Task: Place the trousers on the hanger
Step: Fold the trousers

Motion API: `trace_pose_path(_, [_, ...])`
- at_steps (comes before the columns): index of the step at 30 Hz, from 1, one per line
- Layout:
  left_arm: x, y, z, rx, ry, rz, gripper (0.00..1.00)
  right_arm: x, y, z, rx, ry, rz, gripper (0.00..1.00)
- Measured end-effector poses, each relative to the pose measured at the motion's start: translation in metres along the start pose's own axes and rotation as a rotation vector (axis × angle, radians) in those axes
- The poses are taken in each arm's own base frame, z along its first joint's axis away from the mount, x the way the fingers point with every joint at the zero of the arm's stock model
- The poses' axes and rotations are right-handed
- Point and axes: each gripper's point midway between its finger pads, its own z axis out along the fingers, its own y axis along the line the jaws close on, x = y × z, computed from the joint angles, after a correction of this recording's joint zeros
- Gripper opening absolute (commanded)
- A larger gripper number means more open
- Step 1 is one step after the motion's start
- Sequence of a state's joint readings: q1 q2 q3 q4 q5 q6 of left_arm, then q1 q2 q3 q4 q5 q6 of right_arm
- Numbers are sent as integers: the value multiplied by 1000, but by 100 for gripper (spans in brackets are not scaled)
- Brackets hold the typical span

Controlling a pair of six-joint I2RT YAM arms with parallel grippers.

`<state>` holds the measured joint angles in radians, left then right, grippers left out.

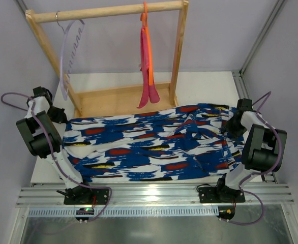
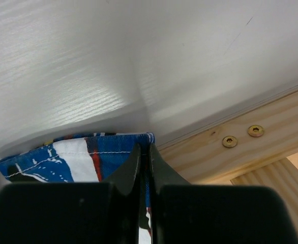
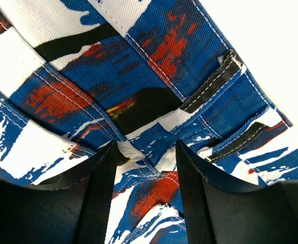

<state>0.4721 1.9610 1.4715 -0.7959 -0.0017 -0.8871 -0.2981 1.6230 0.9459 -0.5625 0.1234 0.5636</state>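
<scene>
**Left gripper** (image 2: 144,151): jaws closed flat together at the far left corner of the trousers (image 2: 62,157). A sliver of the print shows in the slit between the fingers, so the hem corner is pinched. In the overhead view this gripper (image 1: 57,116) sits at the garment's left end, near the base of the wooden rack (image 1: 108,101).

**Right gripper** (image 3: 146,148): jaws about half apart, with nothing gripped between them and the folds of waistband lying just below the fingertips. A black belt loop (image 3: 210,86) lies just beyond the fingertips. From above, this gripper (image 1: 229,126) is at the garment's right end, and a raised crease runs from it toward the middle of the cloth.

**Trousers** (image 1: 154,150): blue, white, red and black brushstroke print. They are spread lengthwise across the white table (image 1: 123,80) between the two arms, mostly flat, with the far edge touching the rack's base.

**Hanger** (image 1: 67,51): pale lilac with ridged arms. It hangs by its metal hook at the left end of the rack's top rail (image 1: 108,11), apart from the trousers.

**Orange hanger** (image 1: 145,23): hangs on the same rail, to the right of centre, carrying a pink cloth (image 1: 148,76). The lower tip of the cloth hangs just above the trousers' far edge.

**Rack base, left wrist view** (image 2: 250,152): pale wood with two brass screws (image 2: 243,136), just beside the pinched corner.
</scene>
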Motion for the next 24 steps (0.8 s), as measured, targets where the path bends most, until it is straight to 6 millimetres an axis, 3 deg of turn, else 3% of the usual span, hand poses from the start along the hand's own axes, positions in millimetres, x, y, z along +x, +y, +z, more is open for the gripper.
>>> trace_pose_path(3, [-10,-5,-10,-2,-29,10,0,-1,0,1,7,1,0,52])
trace_pose_path(11, [-24,-16,-26,7,-78,40,0,-9,-4,6,43,12,1,40])
trace_pose_path(24, [-40,-30,-43,34,-137,71,0,-29,-13,11,92,-24,-19,42])
